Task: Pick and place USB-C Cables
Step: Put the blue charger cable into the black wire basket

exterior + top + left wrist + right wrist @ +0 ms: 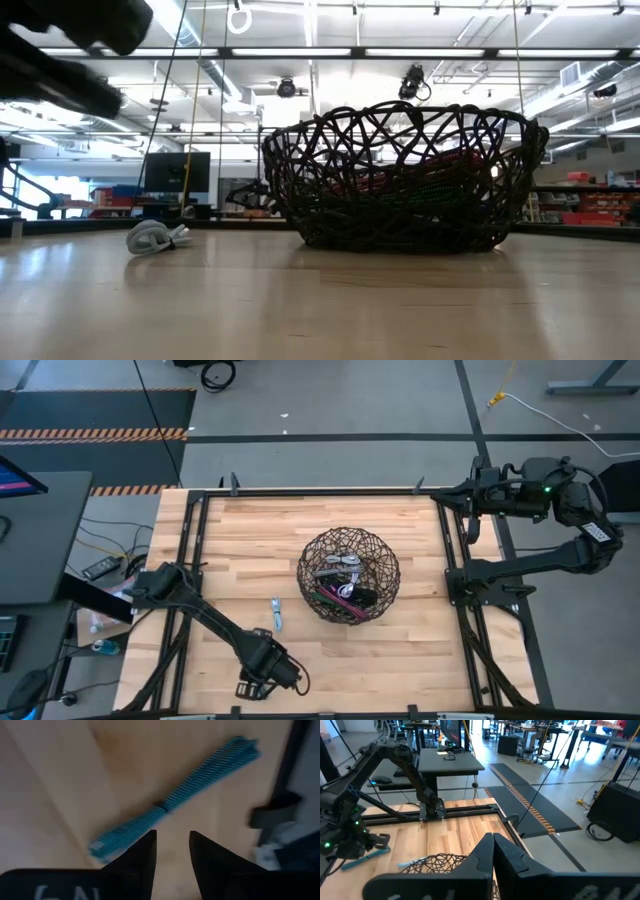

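The left gripper point(172, 845), jaws partly open and empty, hangs over the near-left table edge, just beside the teal cable point(175, 802), whose long axis lies diagonally ahead of the fingertips.

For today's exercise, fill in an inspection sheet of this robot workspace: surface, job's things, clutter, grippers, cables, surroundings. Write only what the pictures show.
Surface: wooden table in a dark frame.
Job's things: several cable bundles in the wire basket; a pale bundle on the wood beside the basket; a teal bundle on the wood just ahead of the left gripper.
Clutter: nothing seen on the table.
Grippers: left gripper at the near table edge, fingers apart, holding nothing; right gripper shut and empty, raised at the far right corner.
Cables: loose floor cable beyond the table.
Surroundings: desks, striped floor mat.
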Action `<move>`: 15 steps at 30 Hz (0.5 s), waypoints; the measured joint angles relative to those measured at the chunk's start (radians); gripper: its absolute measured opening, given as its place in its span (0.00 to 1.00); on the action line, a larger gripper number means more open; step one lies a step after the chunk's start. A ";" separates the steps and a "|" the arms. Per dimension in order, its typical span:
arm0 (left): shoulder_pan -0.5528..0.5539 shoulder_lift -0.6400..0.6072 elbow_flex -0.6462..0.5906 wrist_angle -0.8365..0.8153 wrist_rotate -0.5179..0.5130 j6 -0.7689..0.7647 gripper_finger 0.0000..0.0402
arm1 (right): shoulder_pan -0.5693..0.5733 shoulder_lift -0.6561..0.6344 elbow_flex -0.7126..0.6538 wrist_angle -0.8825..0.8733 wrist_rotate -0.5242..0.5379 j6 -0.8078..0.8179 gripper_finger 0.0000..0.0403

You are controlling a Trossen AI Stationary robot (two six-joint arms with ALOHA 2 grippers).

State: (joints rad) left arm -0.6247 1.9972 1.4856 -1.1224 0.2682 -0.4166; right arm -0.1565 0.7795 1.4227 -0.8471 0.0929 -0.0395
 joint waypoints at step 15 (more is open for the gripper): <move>-0.014 0.000 -0.005 0.020 -0.134 0.245 0.30 | 0.000 0.082 0.000 0.003 -0.010 0.074 0.03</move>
State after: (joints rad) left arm -0.6382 1.9972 1.4811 -1.1023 0.1341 -0.1719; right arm -0.1562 0.8616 1.4227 -0.8444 0.0826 0.0349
